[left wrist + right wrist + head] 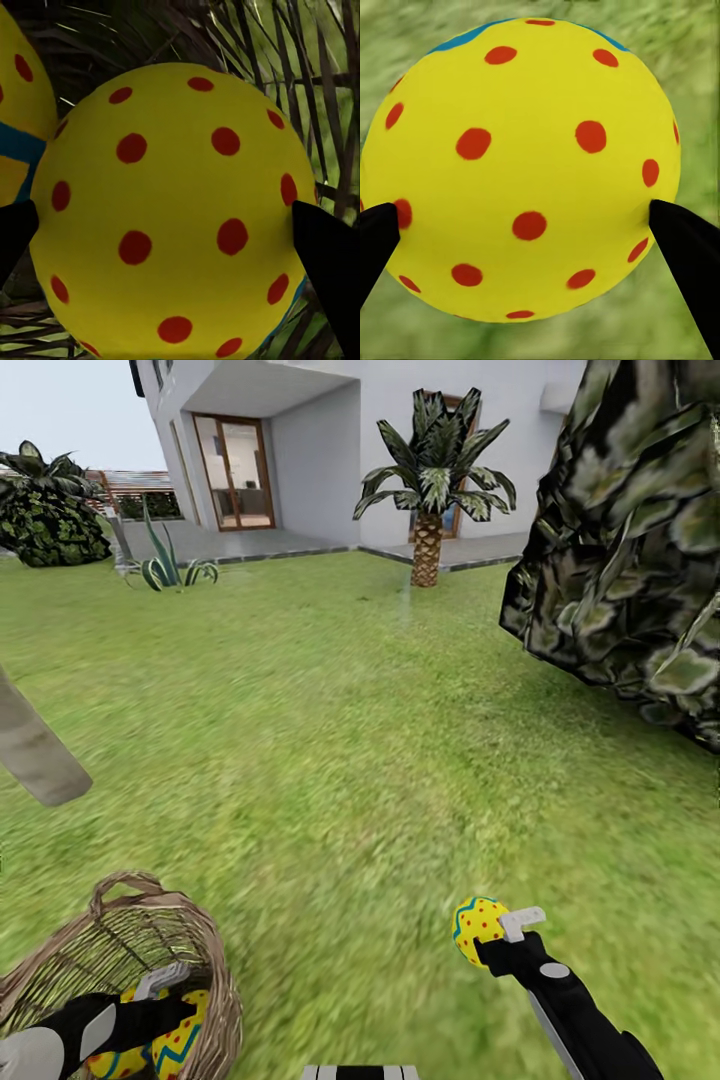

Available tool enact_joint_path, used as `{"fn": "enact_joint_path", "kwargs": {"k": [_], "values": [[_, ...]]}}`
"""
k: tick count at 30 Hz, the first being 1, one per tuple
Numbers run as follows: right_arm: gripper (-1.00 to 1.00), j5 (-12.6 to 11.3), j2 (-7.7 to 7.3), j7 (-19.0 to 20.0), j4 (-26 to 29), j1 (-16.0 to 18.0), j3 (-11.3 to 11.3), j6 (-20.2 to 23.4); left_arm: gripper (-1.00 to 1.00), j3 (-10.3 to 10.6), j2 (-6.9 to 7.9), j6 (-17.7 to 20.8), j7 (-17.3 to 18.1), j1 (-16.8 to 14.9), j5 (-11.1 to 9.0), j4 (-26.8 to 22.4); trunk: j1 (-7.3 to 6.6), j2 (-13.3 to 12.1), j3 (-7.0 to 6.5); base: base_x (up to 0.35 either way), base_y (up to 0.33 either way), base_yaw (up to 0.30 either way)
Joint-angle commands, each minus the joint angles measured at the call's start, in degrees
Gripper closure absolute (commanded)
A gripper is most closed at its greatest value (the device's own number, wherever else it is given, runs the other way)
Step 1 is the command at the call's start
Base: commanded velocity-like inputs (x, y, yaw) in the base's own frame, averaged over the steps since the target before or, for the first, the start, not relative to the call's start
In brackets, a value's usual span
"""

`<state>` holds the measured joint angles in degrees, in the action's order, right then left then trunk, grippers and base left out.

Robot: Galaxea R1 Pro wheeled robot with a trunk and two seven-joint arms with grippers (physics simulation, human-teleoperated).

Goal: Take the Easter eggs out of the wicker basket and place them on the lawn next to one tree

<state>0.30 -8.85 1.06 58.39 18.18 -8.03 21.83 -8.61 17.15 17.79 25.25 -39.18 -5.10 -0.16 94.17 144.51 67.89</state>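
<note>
Right hand point(497, 938) gripping an egg point(478, 930) over lawn point(330, 740), left hand point(160, 1000) clasping egg point(172, 210) in wicker basket point(215, 960), bush point(630, 550) right

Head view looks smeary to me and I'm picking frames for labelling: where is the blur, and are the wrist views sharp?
Head view: the lawn is streaked and soft in the foreground, the house and palm crisper. Left wrist view: the egg is sharp, lit evenly, wicker behind it dim. Right wrist view: the egg is sharp, the grass behind it blurred; no glare.
</note>
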Motion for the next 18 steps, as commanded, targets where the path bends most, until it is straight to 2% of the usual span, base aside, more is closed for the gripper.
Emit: {"fn": "enact_joint_path", "kwargs": {"k": [1, 6, 10, 18], "values": [[1.00, 0.0, -0.04, 0.1, 0.1, 0.0, -0.5, 0.3, 1.00, -0.2, 0.04, 0.6, 0.1, 0.0, -0.5, 0.0, -0.04, 0.0, -0.18, -0.250, 0.000, 0.000], [1.00, 0.0, -0.03, 0.0, -0.1, 0.0, -1.8, 0.2, 1.00, -0.2, 0.11, 0.5, 0.1, 0.0, -0.5, 0.0, -0.17, -0.1, -1.29, -0.329, 0.000, 0.000], [1.00, 0.0, -0.03, 0.0, -0.1, 0.0, -1.9, 0.2, 1.00, -0.2, 0.24, 0.4, 0.1, 0.0, -0.5, 0.0, -0.27, -0.1, -2.18, -0.304, 0.000, 0.000], [1.00, 0.0, -0.03, 0.1, -1.5, 0.0, -2.0, 0.1, 1.00, -0.2, 0.27, 0.1, 0.1, 0.0, -0.5, 0.0, -0.48, -0.2, -3.95, -0.017, 0.000, 0.000]]}}
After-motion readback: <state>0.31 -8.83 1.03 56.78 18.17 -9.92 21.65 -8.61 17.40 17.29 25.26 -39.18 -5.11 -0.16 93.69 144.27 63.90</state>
